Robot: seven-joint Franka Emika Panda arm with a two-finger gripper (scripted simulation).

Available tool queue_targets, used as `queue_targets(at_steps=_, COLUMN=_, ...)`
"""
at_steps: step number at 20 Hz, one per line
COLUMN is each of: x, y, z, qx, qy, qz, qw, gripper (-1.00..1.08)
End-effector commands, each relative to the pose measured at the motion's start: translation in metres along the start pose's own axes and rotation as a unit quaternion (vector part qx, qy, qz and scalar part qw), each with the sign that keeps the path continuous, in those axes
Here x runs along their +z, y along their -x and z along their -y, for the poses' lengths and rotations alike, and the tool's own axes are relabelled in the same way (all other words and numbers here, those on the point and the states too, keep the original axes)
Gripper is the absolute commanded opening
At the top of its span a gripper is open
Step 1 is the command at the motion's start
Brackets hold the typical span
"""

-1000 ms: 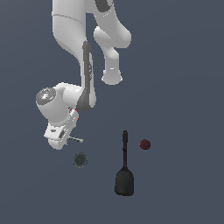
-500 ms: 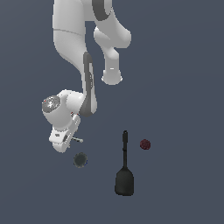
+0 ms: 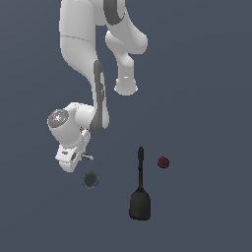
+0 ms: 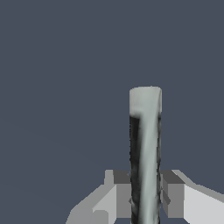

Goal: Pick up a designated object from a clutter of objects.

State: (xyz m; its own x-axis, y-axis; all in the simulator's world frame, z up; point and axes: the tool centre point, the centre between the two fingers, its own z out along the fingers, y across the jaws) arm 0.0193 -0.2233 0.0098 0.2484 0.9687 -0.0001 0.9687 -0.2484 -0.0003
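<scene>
Stick (image 4: pixel 145 153) smooth, grey-white, streaky; spatula (image 3: pixel 140 194) matt black; arm (image 3: pixel 78 44) glossy white.

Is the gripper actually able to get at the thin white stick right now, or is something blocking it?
Likely yes. In the wrist view the stick sits between the fingers of the gripper, nothing between them. The grey disc and spatula lie apart.

Lighting: even, soft, shadowless on my dull grey-blue ground. Renders: low-resolution, slightly blurred edges; no glare, no edge distortion.
</scene>
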Motion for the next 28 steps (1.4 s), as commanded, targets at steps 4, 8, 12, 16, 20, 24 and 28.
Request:
queue_targets(at_steps=4, x=0.000, y=0.000, z=0.000, qx=0.000, qy=0.000, qz=0.000, qw=1.0000, gripper=-1.00)
queue_targets(at_steps=8, x=-0.003, y=-0.002, z=0.001, qx=0.000, qy=0.000, qz=0.000, qw=1.0000, gripper=-1.00)
queue_targets(at_steps=12, x=-0.013, y=-0.010, z=0.005, qx=0.000, qy=0.000, qz=0.000, qw=1.0000, gripper=-1.00)
queue_targets(at_steps=16, x=-0.029, y=-0.022, z=0.011, qx=0.000, qy=0.000, qz=0.000, qw=1.0000, gripper=-1.00)
queue_targets(at_steps=20, x=-0.053, y=-0.039, z=0.019, qx=0.000, qy=0.000, qz=0.001, qw=1.0000, gripper=-1.00)
queue_targets(at_steps=24, x=-0.083, y=-0.062, z=0.031, qx=0.000, qy=0.000, qz=0.001, qw=1.0000, gripper=-1.00)
queue_targets(at_steps=28, x=-0.118, y=-0.089, z=0.043, qx=0.000, qy=0.000, qz=0.002, qw=1.0000, gripper=-1.00)
